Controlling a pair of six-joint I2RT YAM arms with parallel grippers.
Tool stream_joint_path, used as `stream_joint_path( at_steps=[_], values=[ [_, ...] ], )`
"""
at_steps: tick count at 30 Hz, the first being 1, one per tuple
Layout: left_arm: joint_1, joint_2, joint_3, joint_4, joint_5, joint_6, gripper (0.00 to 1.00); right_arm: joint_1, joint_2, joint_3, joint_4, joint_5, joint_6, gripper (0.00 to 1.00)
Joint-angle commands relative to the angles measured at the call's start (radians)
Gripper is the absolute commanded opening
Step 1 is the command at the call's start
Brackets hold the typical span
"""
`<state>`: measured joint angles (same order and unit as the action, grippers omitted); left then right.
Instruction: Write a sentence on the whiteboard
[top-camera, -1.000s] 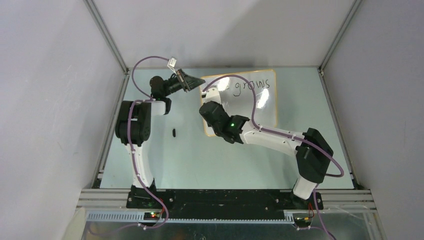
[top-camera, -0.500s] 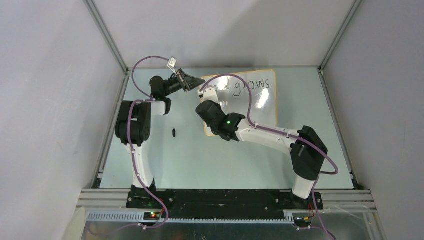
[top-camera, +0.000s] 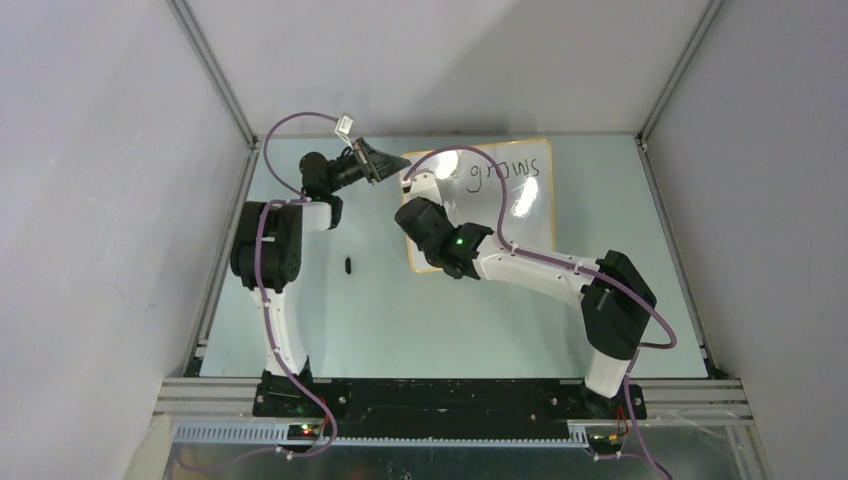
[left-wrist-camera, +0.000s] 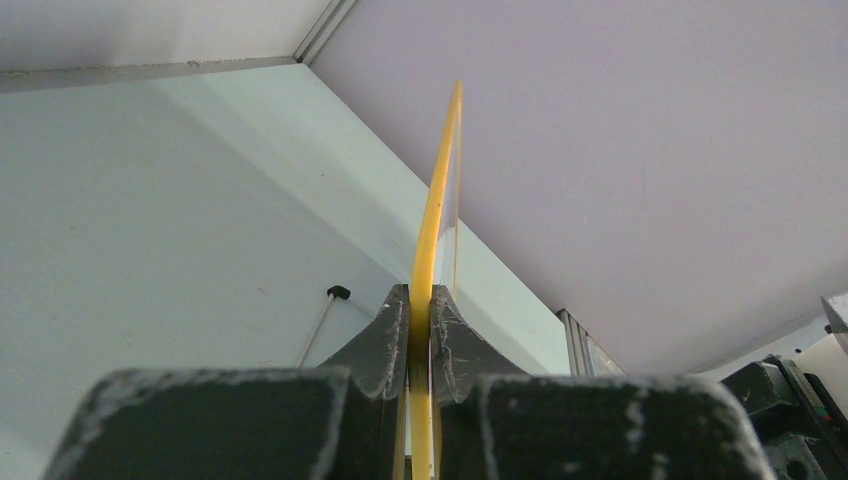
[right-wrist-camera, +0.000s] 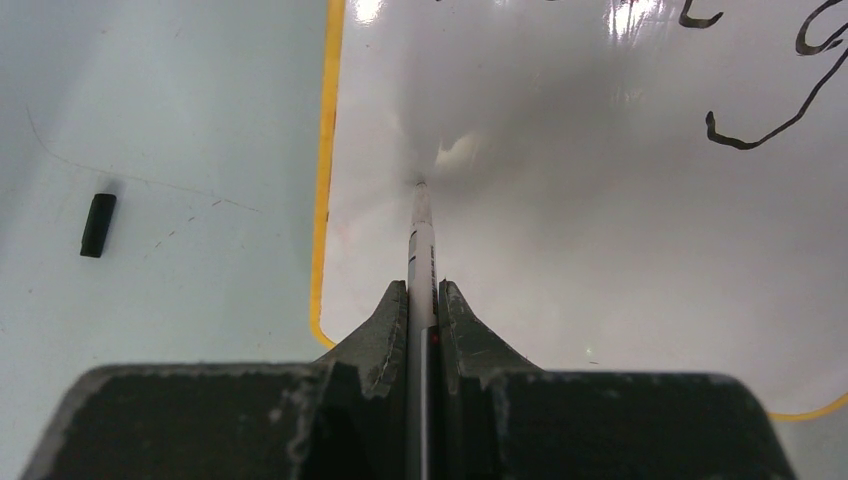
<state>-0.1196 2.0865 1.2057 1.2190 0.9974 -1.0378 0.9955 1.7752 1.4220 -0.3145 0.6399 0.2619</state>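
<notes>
The whiteboard (top-camera: 537, 228) looks thin, light, stiff and slick. The left gripper (left-wrist-camera: 421, 300) clamps its rim to steady it, while the right gripper (right-wrist-camera: 424, 297) pinches the marker (right-wrist-camera: 421, 232) mid-barrel.

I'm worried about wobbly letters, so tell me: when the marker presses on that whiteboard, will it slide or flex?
Probably it won't slide: the left gripper pinches the rim of the whiteboard. Edge-on it looks thin, so likely light and may flex under the marker in the right gripper. The glossy face looks slippery.
</notes>
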Motion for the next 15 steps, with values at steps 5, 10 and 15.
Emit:
stream_joint_path(
  at_steps=[5, 10, 15],
  values=[
    [-0.02, -0.054, -0.009, -0.003, 0.019, 0.03, 0.0, -0.012, 0.014, 0.054, 0.007, 0.015, 0.012, 0.0],
    [-0.02, -0.055, -0.008, -0.003, 0.018, 0.03, 0.0, -0.011, 0.017, 0.057, 0.015, -0.003, 0.003, 0.0],
    [-0.02, -0.055, -0.008, -0.004, 0.019, 0.03, 0.0, -0.009, 0.028, 0.067, 0.008, -0.026, -0.006, 0.0]
  ],
)
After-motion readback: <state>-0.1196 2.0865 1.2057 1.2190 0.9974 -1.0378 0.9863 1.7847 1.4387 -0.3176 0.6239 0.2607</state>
